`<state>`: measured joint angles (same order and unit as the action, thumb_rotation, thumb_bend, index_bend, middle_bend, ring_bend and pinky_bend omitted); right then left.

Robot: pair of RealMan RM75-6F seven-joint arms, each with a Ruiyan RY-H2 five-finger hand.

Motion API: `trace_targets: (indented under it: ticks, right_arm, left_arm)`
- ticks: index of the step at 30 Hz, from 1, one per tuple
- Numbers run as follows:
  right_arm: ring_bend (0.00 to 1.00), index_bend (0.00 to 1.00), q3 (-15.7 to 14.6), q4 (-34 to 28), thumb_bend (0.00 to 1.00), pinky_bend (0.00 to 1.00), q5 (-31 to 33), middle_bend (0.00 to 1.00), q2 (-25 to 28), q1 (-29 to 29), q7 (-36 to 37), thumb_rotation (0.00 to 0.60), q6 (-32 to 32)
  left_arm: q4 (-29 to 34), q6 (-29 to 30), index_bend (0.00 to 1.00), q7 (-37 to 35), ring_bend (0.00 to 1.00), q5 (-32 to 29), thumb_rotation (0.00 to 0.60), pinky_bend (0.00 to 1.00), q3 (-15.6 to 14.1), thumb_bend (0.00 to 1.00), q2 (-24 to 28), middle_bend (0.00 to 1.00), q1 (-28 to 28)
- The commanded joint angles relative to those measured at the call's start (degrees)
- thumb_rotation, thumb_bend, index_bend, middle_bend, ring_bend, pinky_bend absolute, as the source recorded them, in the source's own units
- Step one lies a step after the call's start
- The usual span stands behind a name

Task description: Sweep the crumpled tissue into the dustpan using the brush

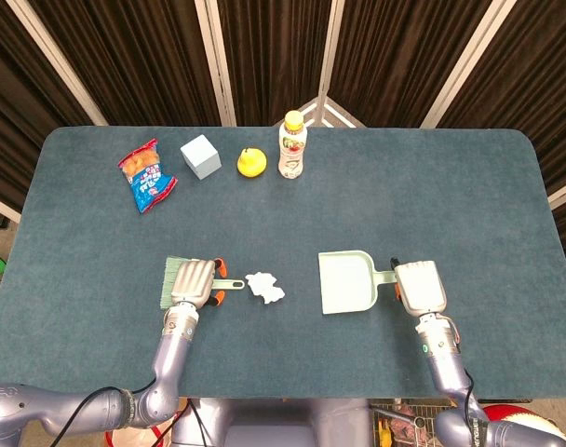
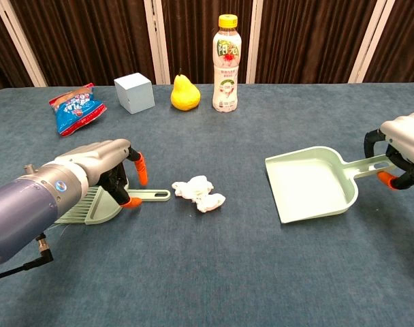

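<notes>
The crumpled white tissue (image 1: 265,287) (image 2: 199,193) lies on the blue table between both tools. To its left, the pale green brush (image 1: 175,280) (image 2: 99,207) lies flat with its handle pointing at the tissue. My left hand (image 1: 195,282) (image 2: 101,170) sits over the brush, orange-tipped fingers curled around the handle base. To the right, the pale green dustpan (image 1: 346,281) (image 2: 309,184) rests with its mouth facing the tissue. My right hand (image 1: 420,289) (image 2: 404,146) grips its handle.
Along the far side stand a snack bag (image 1: 147,175), a pale blue cube (image 1: 200,155), a yellow pear (image 1: 251,163) and a drink bottle (image 1: 292,145). The table's near edge (image 1: 292,396) lies close behind both hands.
</notes>
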<state>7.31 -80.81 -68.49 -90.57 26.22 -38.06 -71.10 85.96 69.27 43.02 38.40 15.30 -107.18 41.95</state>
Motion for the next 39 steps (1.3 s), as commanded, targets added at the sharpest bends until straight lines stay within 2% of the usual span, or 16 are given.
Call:
trace_targets:
  ticks: [1, 8, 13, 16, 20, 34, 39]
  right_arm:
    - [0.9, 0.59, -0.03, -0.26, 0.5, 0.93, 0.02, 0.86, 0.16, -0.09, 0.05, 0.6, -0.01]
    - [0.9, 0.59, -0.06, -0.22, 0.5, 0.93, -0.03, 0.86, 0.63, -0.19, 0.14, 0.6, 0.12]
    - [0.9, 0.59, 0.07, 1.41, 0.5, 0.93, 0.17, 0.86, -0.82, 0.54, 0.29, 0.6, 1.23]
    - [0.9, 0.59, -0.01, 1.55, 0.5, 0.93, 0.07, 0.86, -0.87, 0.49, 0.33, 0.6, 1.18]
    - [0.9, 0.59, -0.11, 1.41, 0.5, 0.93, -0.13, 0.86, -0.75, 0.44, 0.38, 0.6, 1.11]
    - [0.9, 0.59, -1.32, -1.46, 0.5, 0.93, -1.63, 0.86, -0.51, 0.29, -2.0, 0.6, 0.31]
    - [0.9, 0.59, -1.16, -2.17, 0.5, 0.93, -1.44, 0.86, -0.53, 0.3, -3.02, 0.6, 0.02]
  left_arm:
    - [-0.9, -0.12, 0.45, 0.33, 1.0, -0.25, 0.6, 1.0, -0.1, 0.4, -0.36, 0.99, 0.29]
    - [-2.73, -0.64, 0.45, 0.43, 1.0, -1.04, 0.6, 1.0, 0.28, 0.41, -0.95, 0.99, 0.76]
    - [-3.07, -1.02, 0.48, 0.42, 1.0, -1.44, 0.6, 1.0, 0.03, 0.47, -1.26, 0.99, 0.81]
    - [-3.21, -1.05, 0.52, 0.22, 1.0, -1.47, 0.6, 1.0, -0.04, 0.52, -1.45, 1.0, 0.78]
    - [-2.85, -0.68, 0.63, -0.69, 1.0, -0.73, 0.6, 1.0, 0.09, 0.58, -1.45, 1.0, 0.57]
    - [4.32, 1.74, 0.69, -4.52, 1.0, 3.24, 0.6, 1.0, 3.27, 0.61, 1.09, 1.0, 0.44]
    - [5.95, 2.13, 0.7, -4.65, 1.0, 2.77, 0.6, 1.0, 4.01, 0.61, 0.6, 1.0, 0.99]
